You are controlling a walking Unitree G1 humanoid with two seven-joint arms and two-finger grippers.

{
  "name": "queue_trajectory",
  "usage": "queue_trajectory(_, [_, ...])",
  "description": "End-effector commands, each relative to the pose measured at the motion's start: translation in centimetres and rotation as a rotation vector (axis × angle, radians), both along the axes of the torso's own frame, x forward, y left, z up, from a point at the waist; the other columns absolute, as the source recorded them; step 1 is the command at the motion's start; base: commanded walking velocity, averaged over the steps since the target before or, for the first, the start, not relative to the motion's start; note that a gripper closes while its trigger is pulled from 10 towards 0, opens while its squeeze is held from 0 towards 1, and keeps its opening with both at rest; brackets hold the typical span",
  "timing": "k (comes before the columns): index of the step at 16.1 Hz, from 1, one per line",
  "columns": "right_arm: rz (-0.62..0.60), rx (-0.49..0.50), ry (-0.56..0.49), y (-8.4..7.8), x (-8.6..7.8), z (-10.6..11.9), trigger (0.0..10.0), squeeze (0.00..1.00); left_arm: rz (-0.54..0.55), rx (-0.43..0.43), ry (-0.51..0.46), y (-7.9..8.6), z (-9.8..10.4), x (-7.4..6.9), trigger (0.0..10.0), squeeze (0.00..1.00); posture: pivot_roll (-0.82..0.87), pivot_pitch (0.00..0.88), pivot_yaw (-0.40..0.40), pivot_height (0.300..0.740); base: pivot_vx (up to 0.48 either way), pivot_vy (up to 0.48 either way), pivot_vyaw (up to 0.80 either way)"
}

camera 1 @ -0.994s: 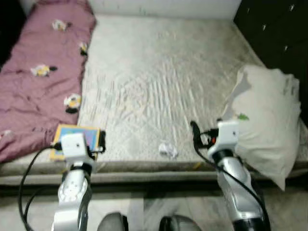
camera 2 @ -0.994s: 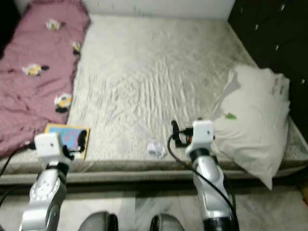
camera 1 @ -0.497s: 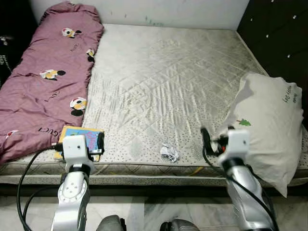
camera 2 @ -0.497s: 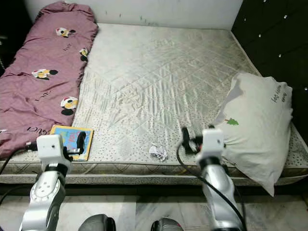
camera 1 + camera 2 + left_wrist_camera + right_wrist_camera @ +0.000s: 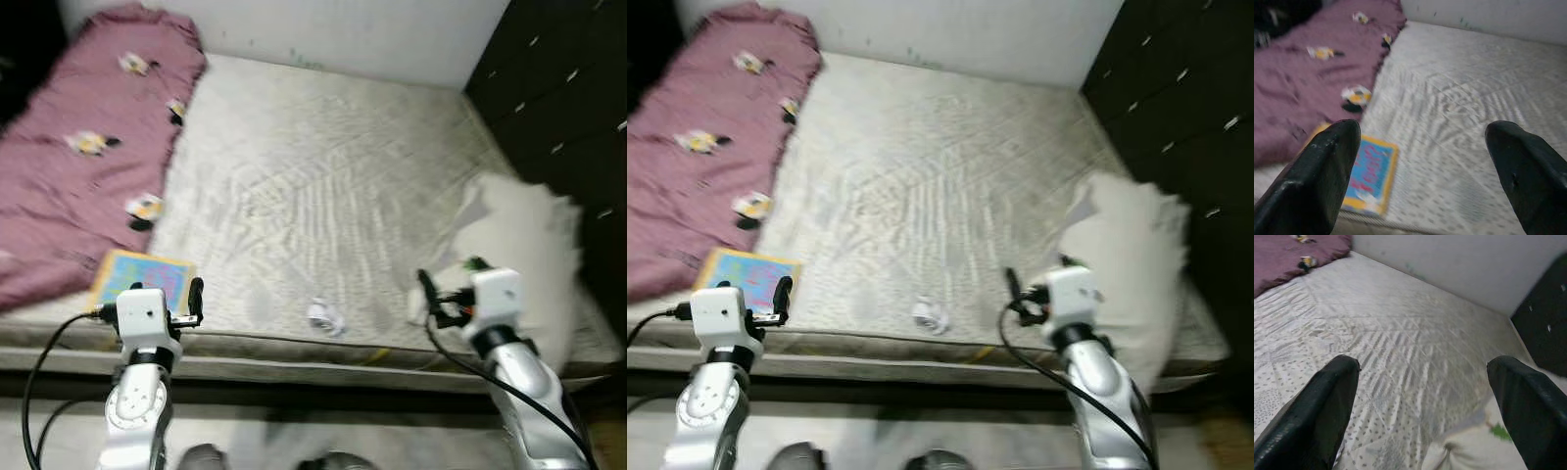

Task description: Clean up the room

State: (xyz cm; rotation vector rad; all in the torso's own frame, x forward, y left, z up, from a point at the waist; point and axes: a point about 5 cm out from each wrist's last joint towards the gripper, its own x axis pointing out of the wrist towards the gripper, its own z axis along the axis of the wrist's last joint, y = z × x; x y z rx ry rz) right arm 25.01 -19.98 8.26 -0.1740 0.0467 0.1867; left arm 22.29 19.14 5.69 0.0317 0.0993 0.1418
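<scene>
Bare quilted mattress (image 5: 323, 186), grey-white, against a white wall (image 5: 343, 29); dark studded headboard along its right side. One crumpled paper wad (image 5: 324, 315) sits near the front edge of the mattress, roughly mid-width; round lump, no clear long axis. One colourful book (image 5: 142, 277) lies flat at the front-left corner, long axis running front edge to wall. One maroon blanket (image 5: 78, 157) with cartoon prints runs lengthwise down the left edge. One white pillow (image 5: 534, 264) at the front-right corner, blurred. Left gripper (image 5: 1422, 161) hovers over the front edge just beside the book, jaws wide apart, empty. Right gripper (image 5: 1425, 396) hovers near the pillow, jaws wide apart, empty. Head views motion-blurred.
</scene>
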Motion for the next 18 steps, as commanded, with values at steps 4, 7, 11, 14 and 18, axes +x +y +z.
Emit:
queue_trajectory(4, [0.037, 0.002, -0.037, 0.9, 2.1, 1.0, 10.0, 0.00, 0.056, -0.033, -0.007, -0.6, -0.5, -1.1, 10.0, 0.00, 0.06, 0.012, -0.206, 0.740, 0.000, 0.000, 0.00])
queue_trajectory(7, [-0.042, 0.016, -0.055, 0.3, 1.2, 1.0, 10.0, 0.00, -0.045, -0.029, -0.013, -1.5, 0.1, 0.9, 10.0, 0.00, -0.01, 0.019, -0.119, 0.740, 0.000, 0.000, 0.00])
queue_trajectory(11, [-0.188, 0.000, -0.066, -1.2, -1.2, 0.6, 10.0, 0.00, -0.194, -0.038, -0.012, -3.5, 0.8, 3.5, 10.0, 0.00, -0.12, 0.044, -0.004, 0.740, 0.000, 0.000, 0.00])
queue_trajectory(14, [-0.179, 0.035, -0.059, -0.5, -2.0, 1.0, 10.0, 0.00, -0.257, -0.030, -0.015, -4.3, 1.2, 4.3, 10.0, 0.00, -0.16, 0.073, 0.024, 0.740, 0.000, 0.000, 0.00])
queue_trajectory(18, [-0.162, 0.037, -0.021, 0.8, -1.5, 1.0, 10.0, 0.00, -0.304, -0.004, -0.012, -4.3, 1.7, 5.1, 10.0, 0.00, -0.14, 0.116, 0.072, 0.740, 0.000, 0.000, 0.00])
